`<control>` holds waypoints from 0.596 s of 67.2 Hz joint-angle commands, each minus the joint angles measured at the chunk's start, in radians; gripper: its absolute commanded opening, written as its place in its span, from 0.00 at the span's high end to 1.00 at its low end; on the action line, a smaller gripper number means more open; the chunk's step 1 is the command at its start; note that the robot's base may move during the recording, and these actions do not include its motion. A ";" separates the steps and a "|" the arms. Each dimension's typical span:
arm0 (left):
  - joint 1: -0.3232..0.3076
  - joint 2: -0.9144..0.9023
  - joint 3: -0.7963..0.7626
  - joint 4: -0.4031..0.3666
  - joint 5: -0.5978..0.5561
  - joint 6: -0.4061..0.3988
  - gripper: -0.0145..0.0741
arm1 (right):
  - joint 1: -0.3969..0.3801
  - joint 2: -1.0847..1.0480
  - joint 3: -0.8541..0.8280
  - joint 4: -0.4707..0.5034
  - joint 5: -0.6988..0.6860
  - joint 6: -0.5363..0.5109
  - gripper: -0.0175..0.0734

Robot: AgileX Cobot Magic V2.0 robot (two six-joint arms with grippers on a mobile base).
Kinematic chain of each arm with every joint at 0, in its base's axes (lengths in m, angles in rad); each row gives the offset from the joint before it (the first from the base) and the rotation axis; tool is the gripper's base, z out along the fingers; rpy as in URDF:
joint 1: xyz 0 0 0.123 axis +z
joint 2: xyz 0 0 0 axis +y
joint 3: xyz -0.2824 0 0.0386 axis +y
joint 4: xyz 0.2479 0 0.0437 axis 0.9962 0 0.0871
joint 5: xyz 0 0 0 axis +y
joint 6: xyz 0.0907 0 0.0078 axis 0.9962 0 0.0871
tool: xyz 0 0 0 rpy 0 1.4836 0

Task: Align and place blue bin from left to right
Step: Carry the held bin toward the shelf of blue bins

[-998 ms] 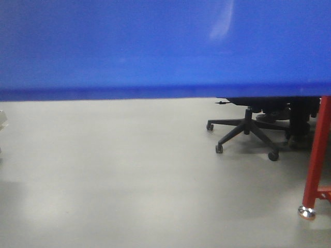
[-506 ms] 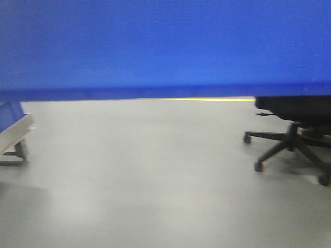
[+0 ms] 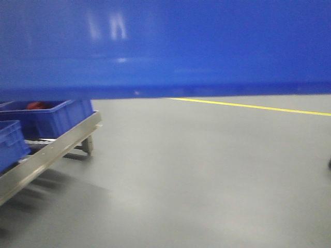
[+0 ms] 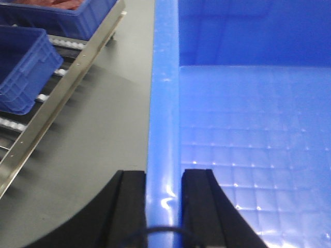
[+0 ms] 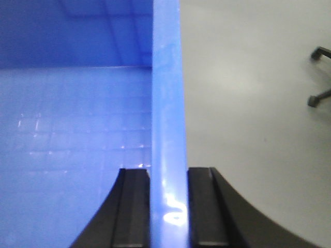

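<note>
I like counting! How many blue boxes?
3: the large medium-blue plastic crate held in front, plus two darker blue plastic bins on the metal roller rack, left. Others may be hidden.

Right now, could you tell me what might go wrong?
The left gripper and right gripper pinch only the thin rim of the blue bin, so it may slip or tilt. It hides much of the front view, so it might bump the roller rack with darker bins on the left.

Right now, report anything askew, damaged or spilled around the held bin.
Nothing stands out. The blue bin is empty and unbroken, the left gripper and right gripper each shut squarely on its rim.
</note>
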 commanded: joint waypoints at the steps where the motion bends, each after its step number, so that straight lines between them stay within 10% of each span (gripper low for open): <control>1: -0.011 -0.010 -0.008 0.035 -0.072 -0.005 0.96 | 0.006 -0.014 -0.008 -0.028 -0.098 -0.003 0.88; 40: -0.011 -0.010 -0.008 0.035 -0.072 -0.005 0.96 | 0.006 -0.014 -0.008 -0.028 -0.098 -0.003 0.88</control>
